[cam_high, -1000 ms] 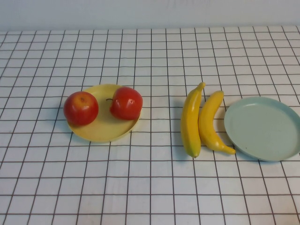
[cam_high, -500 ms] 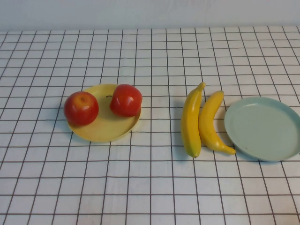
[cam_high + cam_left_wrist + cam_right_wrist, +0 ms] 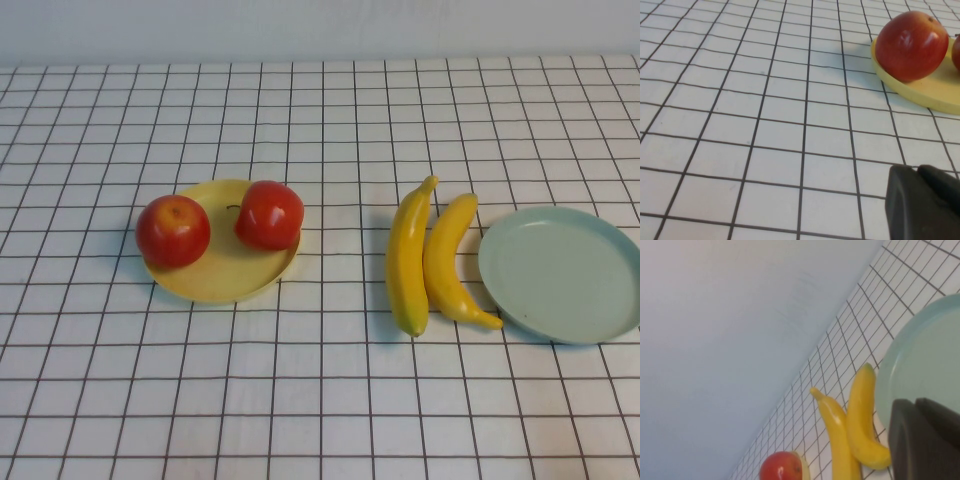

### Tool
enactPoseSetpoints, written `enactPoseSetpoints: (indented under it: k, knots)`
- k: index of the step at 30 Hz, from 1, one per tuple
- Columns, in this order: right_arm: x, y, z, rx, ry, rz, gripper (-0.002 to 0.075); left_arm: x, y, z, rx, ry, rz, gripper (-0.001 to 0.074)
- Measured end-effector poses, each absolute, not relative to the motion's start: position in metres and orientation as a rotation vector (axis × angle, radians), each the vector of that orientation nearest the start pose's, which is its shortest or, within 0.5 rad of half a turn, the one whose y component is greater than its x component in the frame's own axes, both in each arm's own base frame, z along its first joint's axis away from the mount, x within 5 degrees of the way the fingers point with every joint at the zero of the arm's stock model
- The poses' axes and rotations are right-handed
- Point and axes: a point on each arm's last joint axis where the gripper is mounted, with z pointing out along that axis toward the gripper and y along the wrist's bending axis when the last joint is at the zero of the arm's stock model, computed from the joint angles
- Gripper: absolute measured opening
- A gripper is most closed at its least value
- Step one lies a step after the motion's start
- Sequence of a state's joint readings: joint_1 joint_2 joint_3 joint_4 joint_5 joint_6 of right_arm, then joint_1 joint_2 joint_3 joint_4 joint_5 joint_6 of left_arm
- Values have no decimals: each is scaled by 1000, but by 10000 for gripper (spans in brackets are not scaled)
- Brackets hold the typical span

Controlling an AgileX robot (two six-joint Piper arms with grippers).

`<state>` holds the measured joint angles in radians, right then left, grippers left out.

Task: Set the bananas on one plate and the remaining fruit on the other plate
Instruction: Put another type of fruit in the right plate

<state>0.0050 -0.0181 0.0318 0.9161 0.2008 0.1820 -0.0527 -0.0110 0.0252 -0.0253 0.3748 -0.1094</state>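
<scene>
Apples [image 3: 173, 230] [image 3: 269, 215]: yellow plate [image 3: 225, 278]. L/R end effectors [image 3: 922, 205] [image 3: 925, 440] near plates [image 3: 560, 275].

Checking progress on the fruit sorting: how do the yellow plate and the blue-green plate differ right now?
The yellow plate carries both red apples; the blue-green plate carries nothing. The yellow plate sits on the table's left, the blue-green plate on the right beside the two bananas, which lie on the cloth. Both are round and shallow. The left hand and right hand show only in their wrist views.
</scene>
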Motion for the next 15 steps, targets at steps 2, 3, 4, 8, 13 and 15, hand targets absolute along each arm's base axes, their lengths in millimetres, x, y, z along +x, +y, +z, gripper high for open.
enactPoseSetpoints:
  k: [2, 3, 4, 8, 13, 15]
  knots:
    - [55, 15, 192, 757, 1529, 947, -16, 52, -4, 172, -69, 1873, -137, 0]
    - [55, 15, 192, 754, 1530, 944, -16, 52, -4, 172, -69, 1873, -137, 0]
    - [55, 15, 192, 752, 1531, 942, -16, 52, -4, 172, -69, 1873, -137, 0]
    - [55, 13, 194, 746, 1511, 931, -16, 52, -4, 172, -69, 1873, -137, 0]
    - [53, 17, 209, 536, 1551, 806, -16, 52, -4, 172, -69, 1873, -137, 0]
    - [51, 19, 229, 408, 1574, 733, -16, 52, -4, 172, -69, 1873, -137, 0]
